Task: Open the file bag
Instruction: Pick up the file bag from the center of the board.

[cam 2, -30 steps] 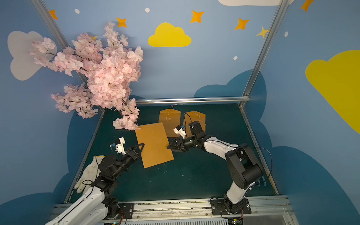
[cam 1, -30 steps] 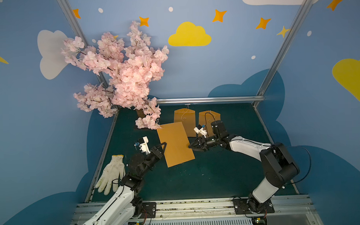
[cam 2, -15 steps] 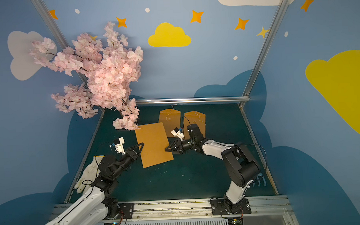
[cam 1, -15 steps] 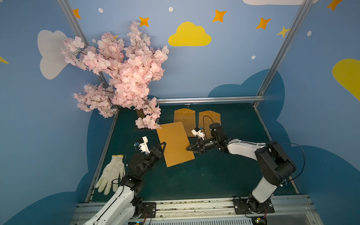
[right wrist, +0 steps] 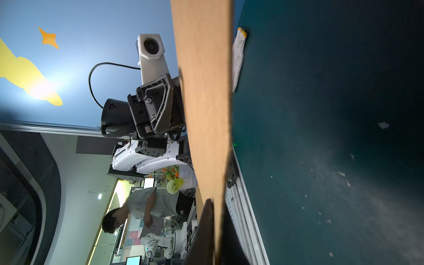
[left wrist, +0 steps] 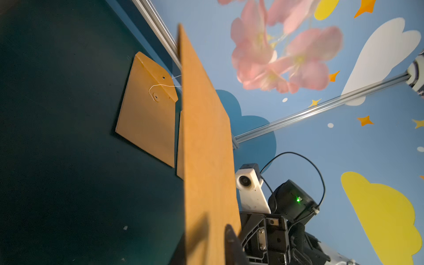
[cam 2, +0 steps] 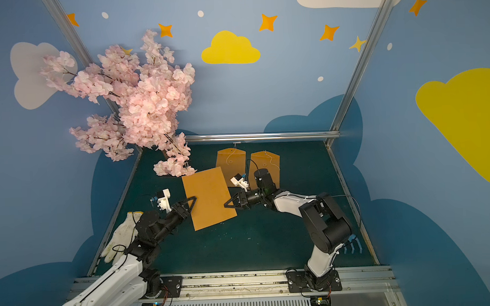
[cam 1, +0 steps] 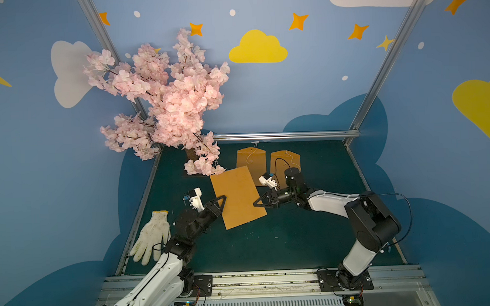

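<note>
The file bag (cam 1: 238, 197) is a plain brown envelope, held tilted above the green table (cam 1: 269, 242) with its blank side up in both top views. My left gripper (cam 1: 222, 201) is at its left edge and stands open; one finger (left wrist: 229, 238) hovers just off the bag's face (left wrist: 206, 137), the other is hidden behind it. My right gripper (cam 1: 256, 204) is shut on the bag's right edge, and in the right wrist view the dark fingers (right wrist: 206, 229) pinch the sheet (right wrist: 206, 91). The flap and string are out of view.
Two more brown envelopes (cam 1: 251, 162) (cam 1: 285, 163) with string ties lie flat at the back of the table. A pink blossom tree (cam 1: 166, 106) overhangs the back left. A white glove (cam 1: 153, 236) lies at the left edge, and a small blue object (cam 2: 352, 246) at the right.
My right gripper slid left onto the bag's right edge and shut on it. My left gripper's jaws parted from their grip on the left edge.
</note>
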